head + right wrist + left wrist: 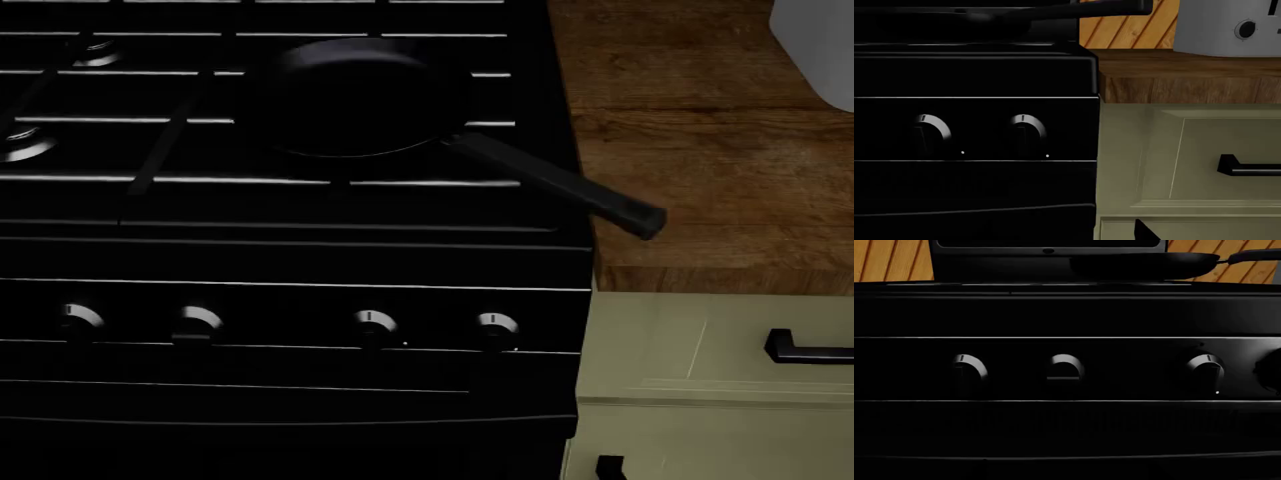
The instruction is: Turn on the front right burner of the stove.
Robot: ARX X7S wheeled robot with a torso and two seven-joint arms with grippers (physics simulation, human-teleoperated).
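Wooden countertop (694,130) is running along the stove's right side, above a pale green cabinet (707,380), while the stove (267,250) is filling the head view from nine o'clock through the centre. Going left to right along its front panel, four knobs are sitting in a row, the far-right knob (495,322) lying at about five o'clock of the frame's centre. A black frying pan (360,95) is resting empty on the grates at twelve o'clock, its handle pointing toward four o'clock over the counter edge. The front right burner is not showing; judging by position, it is probably hiding under that pan. At upper right, a pale appliance (1227,27) is standing on the counter in the right wrist view. Of the grippers, only a fingertip of the right one is appearing, at the bottom edge of the right wrist view, so how far their jaws are parted, or whether they are holding anything, cannot be told. The main risk: the knobs are looking alike in the dark, so turning the neighbouring one would be lighting the wrong burner; the pan's handle could also be getting bumped.
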